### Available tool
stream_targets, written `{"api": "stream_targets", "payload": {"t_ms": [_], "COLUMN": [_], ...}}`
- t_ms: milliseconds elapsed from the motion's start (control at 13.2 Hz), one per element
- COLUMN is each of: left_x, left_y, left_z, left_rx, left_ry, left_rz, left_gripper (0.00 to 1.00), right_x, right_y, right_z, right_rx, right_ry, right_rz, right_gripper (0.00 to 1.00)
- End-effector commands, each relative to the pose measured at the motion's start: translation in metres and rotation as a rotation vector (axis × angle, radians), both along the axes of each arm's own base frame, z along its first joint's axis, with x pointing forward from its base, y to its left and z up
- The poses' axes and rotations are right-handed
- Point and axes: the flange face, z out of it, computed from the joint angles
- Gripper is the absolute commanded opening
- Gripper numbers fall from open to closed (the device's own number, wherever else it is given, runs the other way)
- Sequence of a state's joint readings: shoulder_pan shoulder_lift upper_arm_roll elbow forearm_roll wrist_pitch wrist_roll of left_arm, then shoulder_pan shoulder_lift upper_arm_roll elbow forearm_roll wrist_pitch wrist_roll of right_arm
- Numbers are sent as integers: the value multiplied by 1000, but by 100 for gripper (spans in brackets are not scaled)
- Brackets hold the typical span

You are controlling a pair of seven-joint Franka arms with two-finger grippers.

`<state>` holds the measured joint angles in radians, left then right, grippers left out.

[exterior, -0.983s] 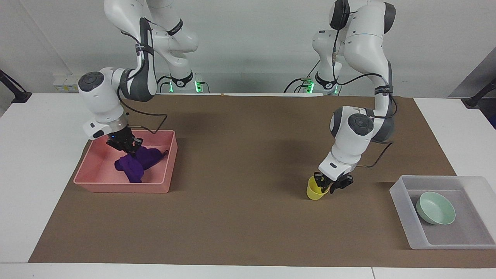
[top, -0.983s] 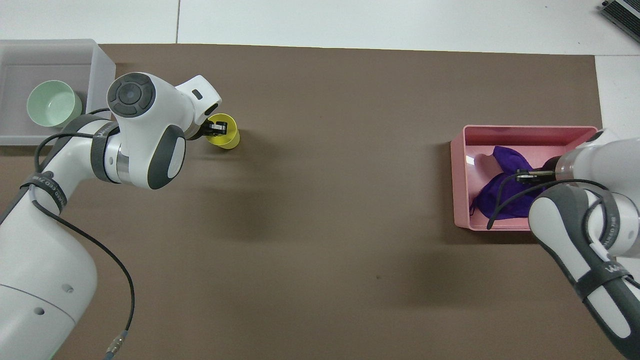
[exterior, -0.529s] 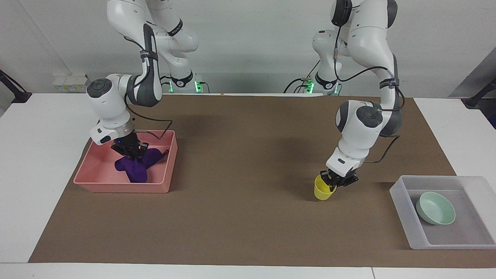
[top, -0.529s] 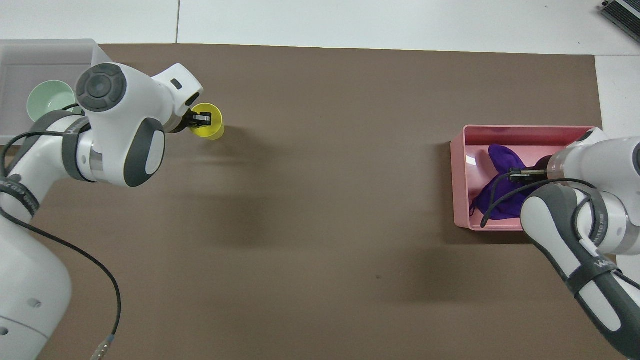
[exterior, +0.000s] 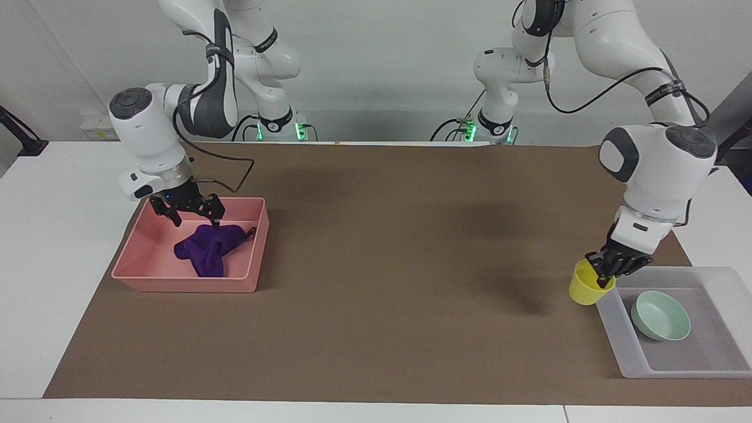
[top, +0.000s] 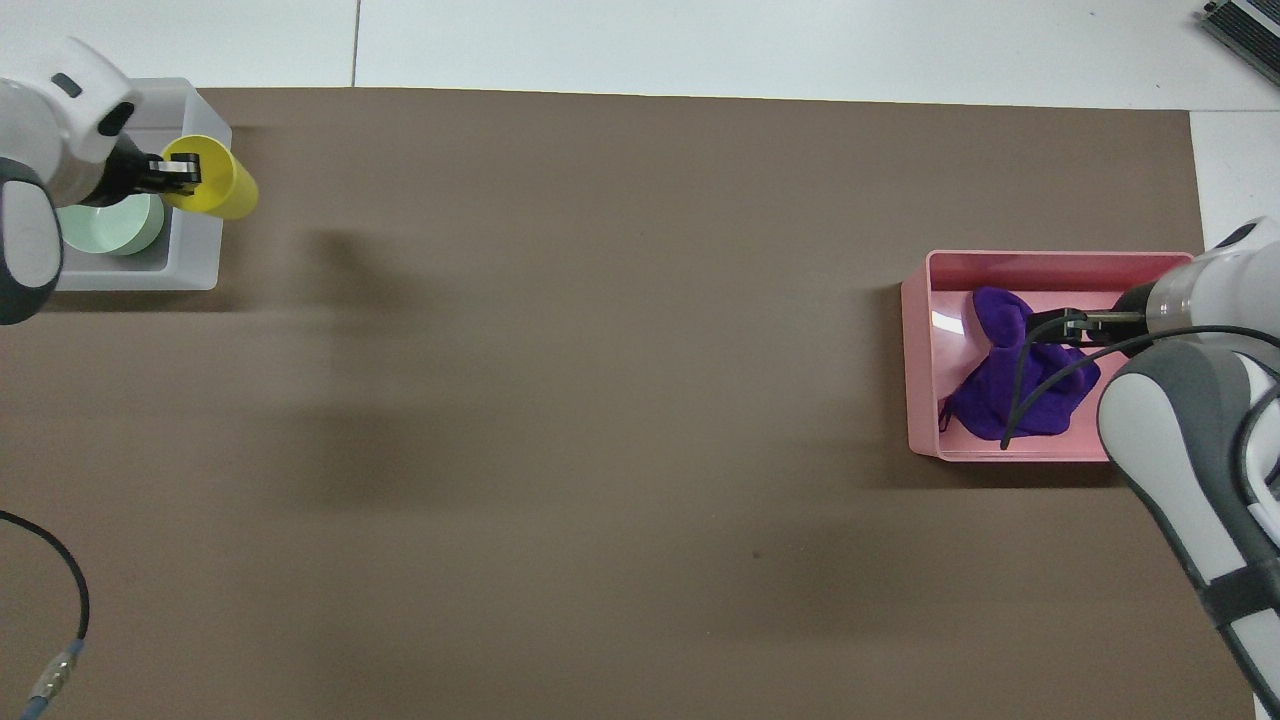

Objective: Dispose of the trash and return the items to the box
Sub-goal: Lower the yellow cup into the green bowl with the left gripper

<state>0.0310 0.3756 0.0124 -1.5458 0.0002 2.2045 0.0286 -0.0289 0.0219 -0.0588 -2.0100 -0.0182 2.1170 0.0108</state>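
A: Where is the right gripper point(exterior: 192, 212)?
B: Over the pink bin point(exterior: 246, 285), fingers spread, just above the purple rag point(exterior: 207, 249) lying inside.

A: And the yellow cup point(exterior: 583, 283)?
B: Pinched by the left gripper point(exterior: 608, 271), tilted, seemingly over the translucent tray's point(exterior: 631, 362) edge; the mint-green bowl point(exterior: 660, 315) sits inside. Brown mat point(exterior: 399, 264) lies open between.

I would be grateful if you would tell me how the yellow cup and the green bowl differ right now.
The yellow cup is narrower and taller; the green bowl is wider and shallower. The cup hangs tilted in the air from the left pincer, over the rim of the clear tray; the bowl rests inside that tray, untouched. Both are round, open containers.
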Motion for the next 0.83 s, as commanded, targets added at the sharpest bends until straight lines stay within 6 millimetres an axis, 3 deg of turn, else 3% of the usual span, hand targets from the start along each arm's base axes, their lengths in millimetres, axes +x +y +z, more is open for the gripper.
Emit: {"api": "stream_targets", "payload": {"t_ms": [0,151,302,529,605,756], "left_x": [21,35,40,42,44,41], "left_y": [50,88,128,156,160,164], "left_z": [3,0,-20,-48,-64,-72], "left_rx": [-4,5,-1,0,-2,-13], "left_ry": [-10,-5,-1,-7,3,1], "left_rz": [26,37,85,123,128,140], "left_gripper": [0,0,0,0,0,0], "right_x": [-8,-10,-9,-14,-17,-24], "right_y": [25,34,35,33,31,32], "right_z": [21,51,96,143,158,187], "right_rx": [7,10,14,18,21,15], "right_ry": [9,23,48,63,71,95], "right_rz": [-64,-94,-110,-115,-118,-114], "right_gripper": [100,100,100,100,100,100]}}
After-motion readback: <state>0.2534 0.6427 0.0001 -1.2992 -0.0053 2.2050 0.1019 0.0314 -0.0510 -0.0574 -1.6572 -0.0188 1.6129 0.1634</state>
